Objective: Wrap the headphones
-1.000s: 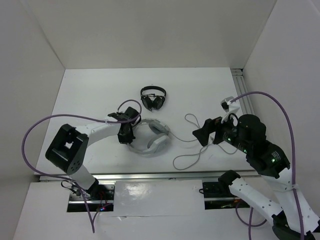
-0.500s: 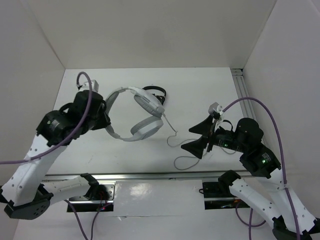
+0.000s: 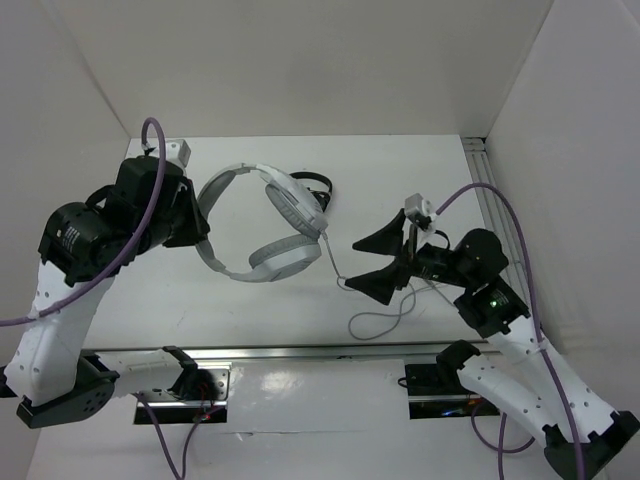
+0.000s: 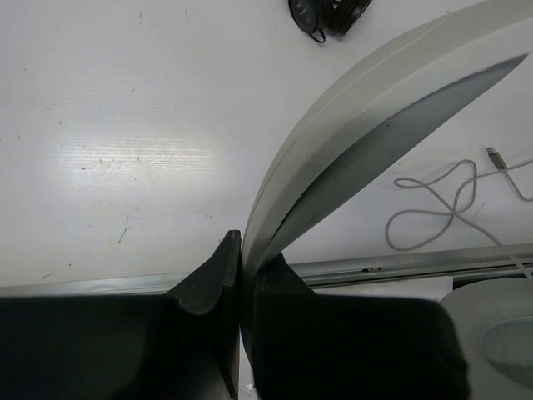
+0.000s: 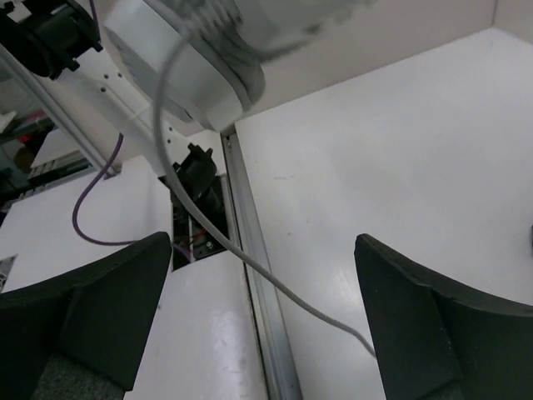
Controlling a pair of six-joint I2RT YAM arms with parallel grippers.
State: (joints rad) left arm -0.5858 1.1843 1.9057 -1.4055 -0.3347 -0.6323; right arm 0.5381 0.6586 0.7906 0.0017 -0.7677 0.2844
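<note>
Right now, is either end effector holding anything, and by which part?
Left end effector clamps the white headphones by the headband; right end effector is open and empty.

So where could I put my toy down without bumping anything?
The table is bare at the back right, between the black headphones and the side rail, and across the left, from the wall to those headphones. It's crowded front right: the cable loops there by the open right gripper.
</note>
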